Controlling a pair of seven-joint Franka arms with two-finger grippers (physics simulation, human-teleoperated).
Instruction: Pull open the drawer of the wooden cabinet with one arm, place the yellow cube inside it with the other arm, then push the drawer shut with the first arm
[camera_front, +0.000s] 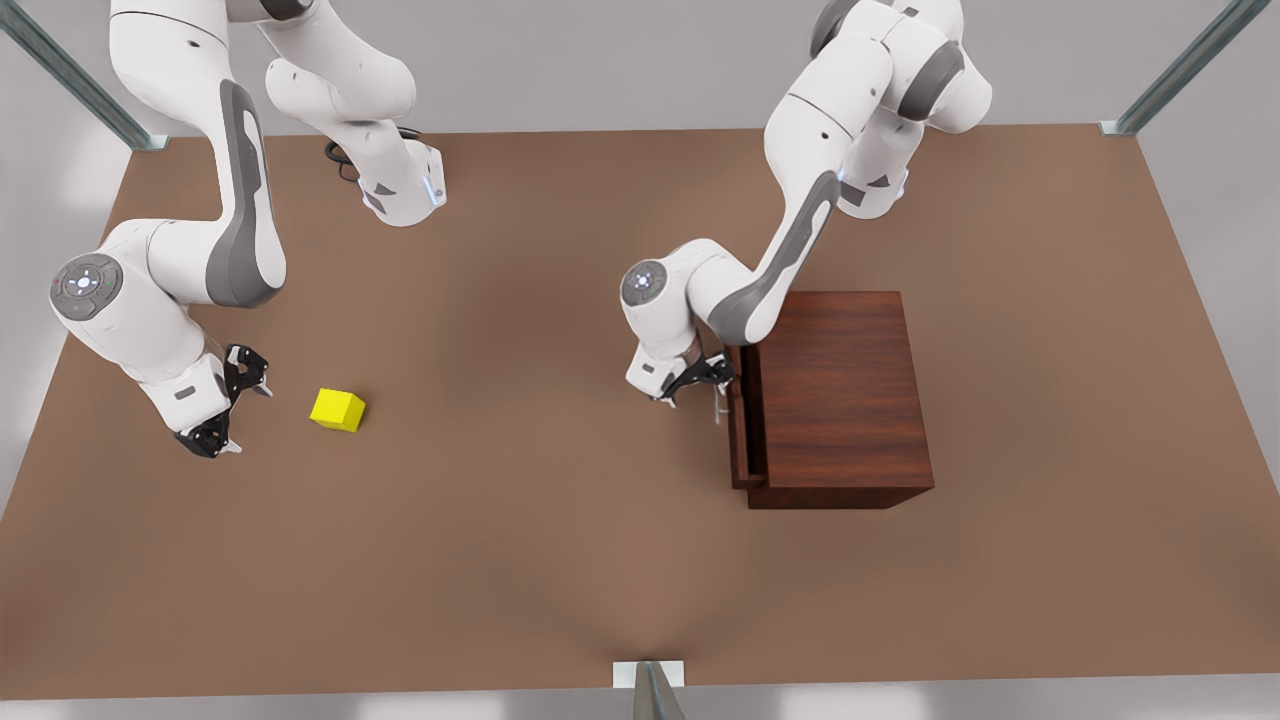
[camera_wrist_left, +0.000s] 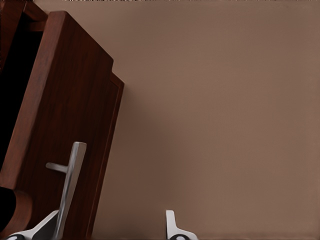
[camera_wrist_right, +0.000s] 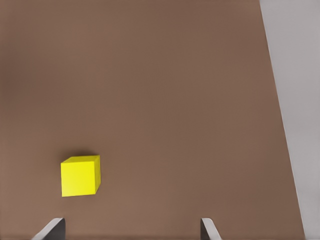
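Left gripper (camera_front: 695, 383), fingers spread around the handle (camera_wrist_left: 70, 185) of the barely open drawer (camera_front: 739, 430), should close squarely, then pull straight out; right gripper (camera_front: 228, 400) waits open beside the yellow cube (camera_front: 338, 410).

**A simulated robot test cell**

You are looking at a bare rendered workcell, not a home or a shop. A flat brown tabletop (camera_front: 560, 560) is filling the scene, with plain grey walls (camera_front: 620, 60) rising behind it. Metal frame struts (camera_front: 1180, 70) are slanting in at the far corners and at the near edge. Two white arms (camera_front: 790, 250) are standing at the far side, reaching over the surface.
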